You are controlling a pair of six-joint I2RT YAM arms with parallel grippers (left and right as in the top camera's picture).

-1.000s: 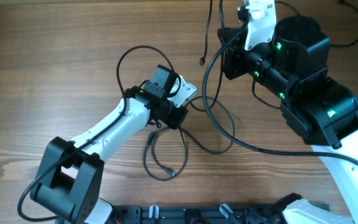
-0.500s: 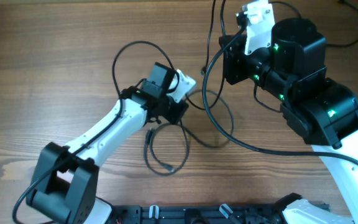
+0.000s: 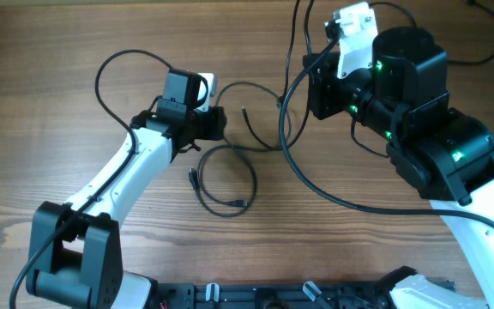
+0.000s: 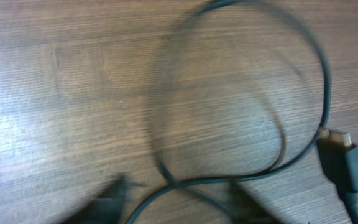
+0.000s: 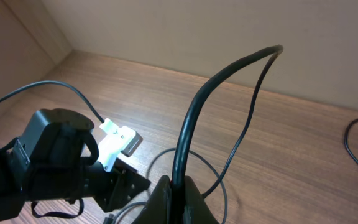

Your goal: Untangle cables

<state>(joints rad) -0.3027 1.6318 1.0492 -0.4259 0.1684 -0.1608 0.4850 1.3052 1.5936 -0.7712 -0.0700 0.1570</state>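
Thin black cables lie loose on the wooden table. One forms a loop [image 3: 253,180] ending in a small plug [image 3: 193,178], and another strand [image 3: 283,112] arcs just above it. My left gripper [image 3: 215,124] is open just above the table at the loop's upper left. In the left wrist view the left gripper [image 4: 176,205] has blurred fingertips [image 4: 110,199] standing apart, with a cable [image 4: 319,74] curling on the table between them, ungripped, and a plug [image 4: 344,165] at right. My right gripper [image 5: 179,193] is shut on a black cable [image 5: 188,118] that rises and arcs away.
The right arm [image 3: 418,129] fills the table's right side, trailing its own thick black wire [image 3: 333,196]. The left arm [image 3: 118,180] crosses the left half. A black rail [image 3: 273,296] runs along the front edge. Another cord [image 5: 353,143] lies at far right.
The left arm swung left and up, and its gripper went from shut to open. The cable loop shifted back and now lies free on the table. The right gripper stayed shut.
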